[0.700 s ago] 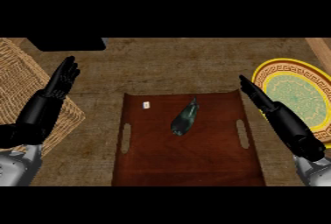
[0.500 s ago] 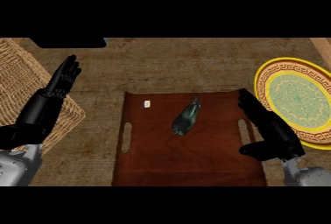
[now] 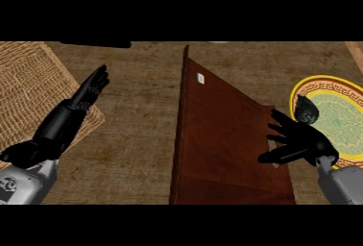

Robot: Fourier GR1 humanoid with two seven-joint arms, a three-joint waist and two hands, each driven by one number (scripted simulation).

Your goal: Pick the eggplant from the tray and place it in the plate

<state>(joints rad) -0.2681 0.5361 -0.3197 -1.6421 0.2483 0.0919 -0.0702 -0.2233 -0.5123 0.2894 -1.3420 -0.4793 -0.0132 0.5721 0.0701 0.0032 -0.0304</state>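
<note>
At the right of the frame, the right robot hand has its fingers spread, holding nothing. Just above it the eggplant lies on the plate rim, beside the tilted tray. Best to nudge it inward gently. Left robot hand rests open at upper left.

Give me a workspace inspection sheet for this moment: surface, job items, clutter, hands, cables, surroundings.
Surface: brown counter, mottled.
Job's things: eggplant at the plate's left rim, above the right hand; tray tipped up on one side, not lying flat; plate, gold-rimmed, at right.
Clutter: small white piece on the tray's upper part; woven mat at left.
Hands: left hand open, resting over the mat's edge; right hand open, fingers spread, at the tray's right edge.
Cables: nothing seen.
Surroundings: nothing seen.
</note>
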